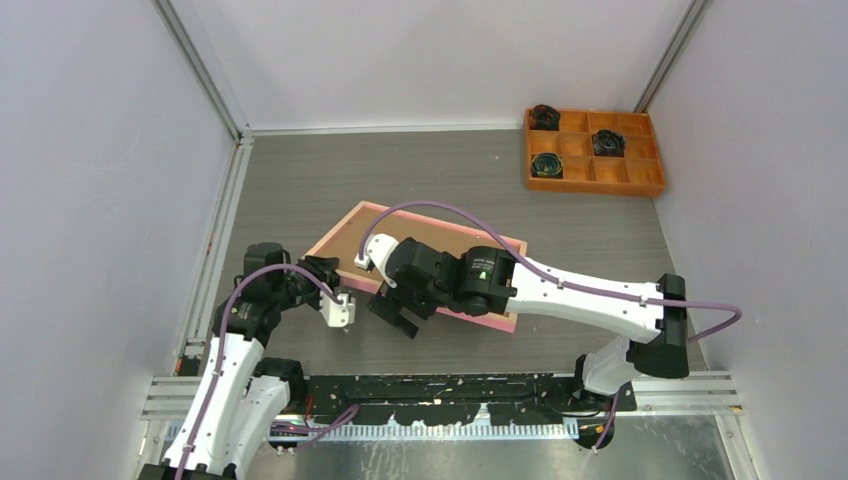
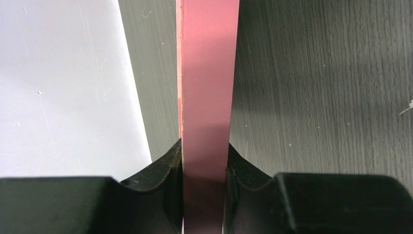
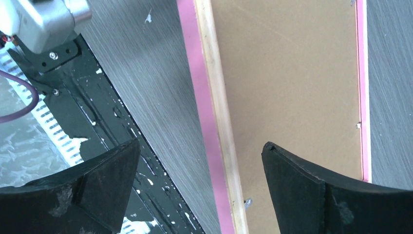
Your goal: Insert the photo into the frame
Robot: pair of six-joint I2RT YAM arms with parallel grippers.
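Note:
The frame (image 1: 335, 227) is held back-up and askew above the dark table, with a pink border and a tan wood rim around a plain brown backing board (image 1: 435, 235). My left gripper (image 1: 328, 268) is shut on the left end of the frame's near border; in the left wrist view the jaws (image 2: 204, 146) clamp the pink strip (image 2: 207, 73). My right gripper (image 1: 397, 318) is open and empty, hovering over the frame's near edge. In the right wrist view it (image 3: 199, 146) straddles the pink and tan rim (image 3: 214, 107) beside the backing board (image 3: 292, 73). The photo is not in view.
An orange compartment tray (image 1: 600, 188) with dark round items stands at the back right. White walls and metal rails close in the left, back and right sides. A black slotted rail (image 3: 92, 126) runs along the table's near edge. Small metal tabs (image 3: 248, 201) sit on the frame's back.

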